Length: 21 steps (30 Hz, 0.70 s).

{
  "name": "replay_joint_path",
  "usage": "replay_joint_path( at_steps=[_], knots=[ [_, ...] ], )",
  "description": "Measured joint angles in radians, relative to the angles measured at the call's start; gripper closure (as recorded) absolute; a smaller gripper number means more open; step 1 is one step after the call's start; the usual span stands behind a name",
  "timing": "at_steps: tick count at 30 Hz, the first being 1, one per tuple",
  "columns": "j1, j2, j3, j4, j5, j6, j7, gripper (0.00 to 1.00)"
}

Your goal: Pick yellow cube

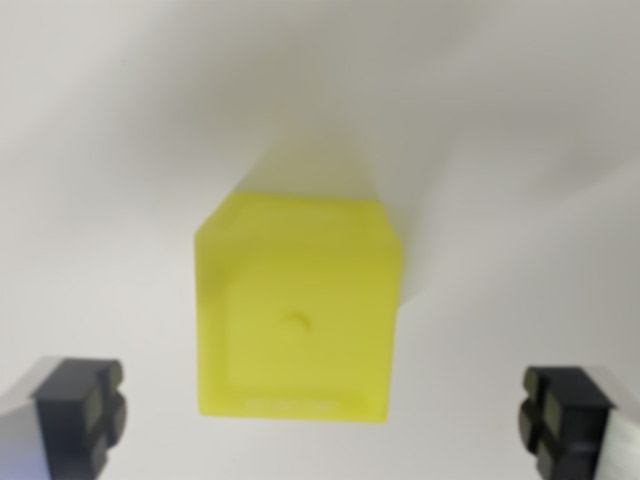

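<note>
my gripper (pixel 320 420): jaws spread wide, holding nothing | yellow cube (pixel 298 310): centred between my fingers, slightly far of the tips | next: descend straight, then close

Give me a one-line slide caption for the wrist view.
Open hand above the yellow cube on a white surface, one finger on each side.

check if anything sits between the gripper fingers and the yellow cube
Nothing visible does. The yellow cube sits alone on the white surface, centred between the open gripper fingers, with bare gaps on both sides.
</note>
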Motion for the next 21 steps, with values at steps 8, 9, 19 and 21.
replay_joint_path(
  at_steps=[8, 9, 19, 21],
  knots=[
    [0.022, 0.041, 0.0, 0.016, 0.004, 0.025, 0.068, 0.0],
    [0.022, 0.043, 0.0, 0.017, 0.004, 0.026, 0.071, 0.0],
    [0.022, 0.088, 0.0, 0.027, 0.005, 0.06, 0.073, 0.0],
    [0.022, 0.099, 0.0, 0.031, 0.005, 0.069, 0.073, 0.0]
  ],
)
